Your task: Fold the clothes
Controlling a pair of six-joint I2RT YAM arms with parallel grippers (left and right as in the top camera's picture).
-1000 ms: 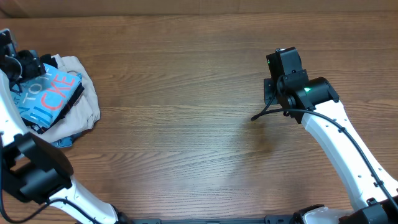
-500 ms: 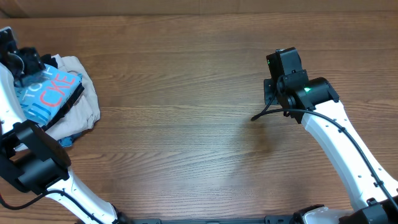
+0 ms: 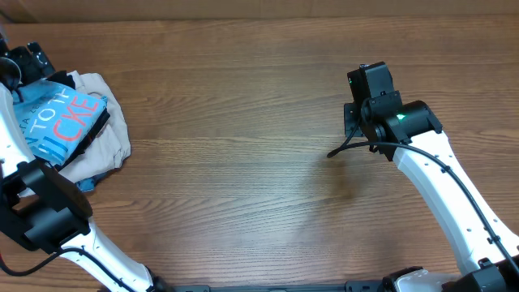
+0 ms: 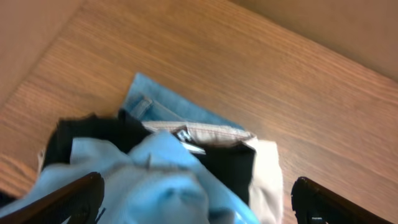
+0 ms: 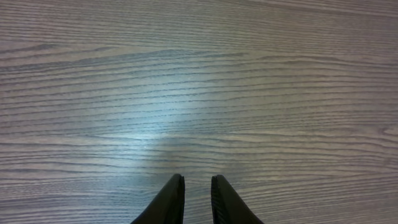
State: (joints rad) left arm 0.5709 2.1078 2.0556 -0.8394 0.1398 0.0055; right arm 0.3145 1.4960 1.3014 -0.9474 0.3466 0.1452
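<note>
Brown wood-grain table (image 3: 243, 162) with a pale glare (image 5: 168, 124); plain tan surface (image 3: 243, 8) beyond its far edge

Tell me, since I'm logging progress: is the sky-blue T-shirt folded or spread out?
Folded: the sky-blue T-shirt lies as a compact packet atop the pile, lettering cut off at its edges.

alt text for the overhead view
A folded sky-blue T-shirt with white and coral lettering tops a pile with a black garment and a beige garment at the wooden table's left edge, the open left gripper at its far corner. The right gripper hangs nearly shut over bare wood.
</note>
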